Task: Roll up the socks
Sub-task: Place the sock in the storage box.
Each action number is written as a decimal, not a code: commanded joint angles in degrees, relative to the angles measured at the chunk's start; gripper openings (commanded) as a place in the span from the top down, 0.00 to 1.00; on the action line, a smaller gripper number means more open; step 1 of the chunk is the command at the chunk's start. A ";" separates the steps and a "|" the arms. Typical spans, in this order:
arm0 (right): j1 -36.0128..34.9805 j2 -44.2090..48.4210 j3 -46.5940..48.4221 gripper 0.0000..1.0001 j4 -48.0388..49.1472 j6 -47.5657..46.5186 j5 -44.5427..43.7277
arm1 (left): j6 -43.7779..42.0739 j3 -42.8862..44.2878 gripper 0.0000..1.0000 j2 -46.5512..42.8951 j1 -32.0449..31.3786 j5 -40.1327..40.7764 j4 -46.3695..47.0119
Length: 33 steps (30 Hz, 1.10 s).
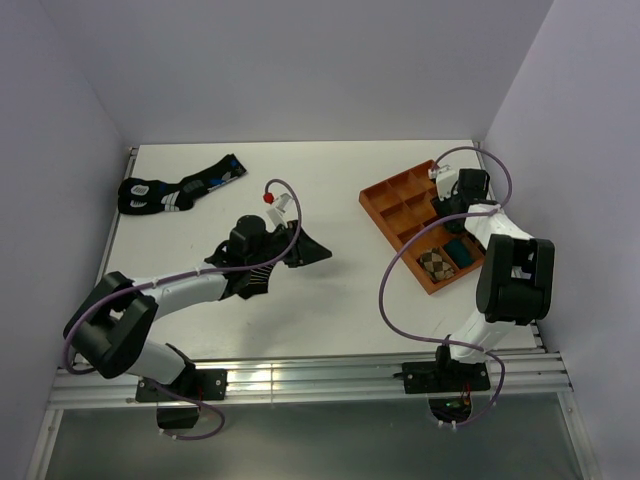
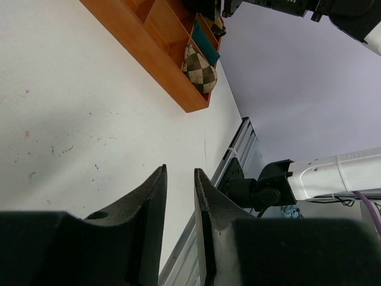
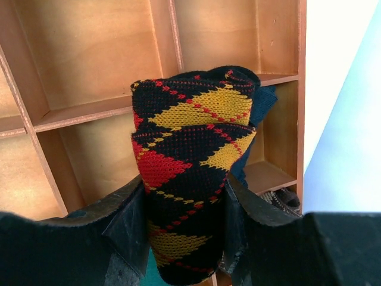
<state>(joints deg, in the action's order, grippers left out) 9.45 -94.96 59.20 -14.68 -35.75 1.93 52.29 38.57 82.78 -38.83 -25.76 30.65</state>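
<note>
Argyle sock roll (image 3: 187, 179): black with red and yellow diamonds, clamped between the fingers of the right pincer (image 3: 184, 229), held above the compartments of the wooden tray (image 3: 89, 59), probably for stowing there. Right arm reaches forward over the middle of the tray's right side, wrist tipped down. Left pincer (image 2: 180, 196): jaws nearly together, nothing between them, well above the bench (image 2: 71, 107). Striped ankle sock (image 1: 262, 272): under the left wrist, mid-bench. Brown-checked bundle (image 2: 199, 68): in a tray corner compartment.

The white table (image 1: 330, 300) carries an orange compartment tray (image 1: 385, 197) near its right edge and black socks with blue marks (image 1: 178, 188) (far-left corner)
</note>
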 commanded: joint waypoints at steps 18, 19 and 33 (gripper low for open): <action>-0.49 4.26 -3.74 1.00 -12.21 -4.86 2.02 | 0.62 -0.51 0.71 3.17 -0.11 -2.28 5.03; -0.49 4.08 -3.65 1.00 -12.57 -5.03 2.02 | 0.70 -0.51 0.71 3.35 -0.11 -2.45 5.29; -0.40 -6.11 4.33 1.00 -23.36 -5.65 9.66 | 0.88 -0.34 0.71 4.67 -0.19 -3.42 5.91</action>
<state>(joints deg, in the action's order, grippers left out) 9.28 -96.40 62.26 -24.86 -42.13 5.54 53.28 37.98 87.26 -38.83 -27.79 33.65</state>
